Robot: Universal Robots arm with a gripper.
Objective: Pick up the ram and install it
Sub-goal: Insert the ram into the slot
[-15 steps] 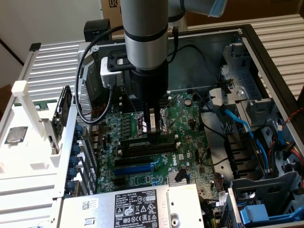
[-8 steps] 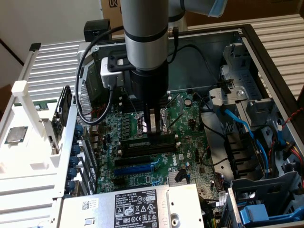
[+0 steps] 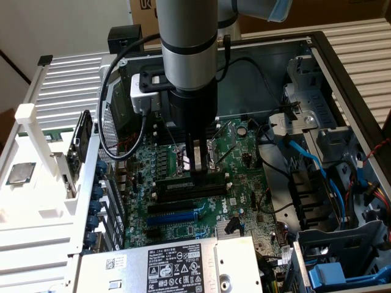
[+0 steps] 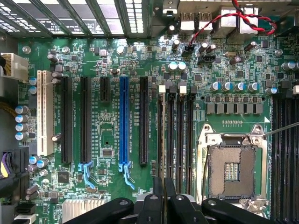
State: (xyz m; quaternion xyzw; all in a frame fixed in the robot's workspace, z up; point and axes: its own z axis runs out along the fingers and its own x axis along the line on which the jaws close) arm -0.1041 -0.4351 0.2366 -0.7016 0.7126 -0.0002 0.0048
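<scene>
Seemingly jaws narrow, clamped on upright ram (image 3: 183,181) at black memory slots (image 3: 186,195).

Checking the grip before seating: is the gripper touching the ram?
Touching. The exterior view shows the gripper clamped on the ram at its upper edge.

Pale wall (image 3: 67,27) standing plain at eleven o'clock in the exterior view, brown cardboard boxes (image 3: 342,12) sitting at one o'clock, white ribbed surface (image 3: 366,55) stretching away at two o'clock and showing again at ten o'clock, strong uneven light falling across it all
</scene>
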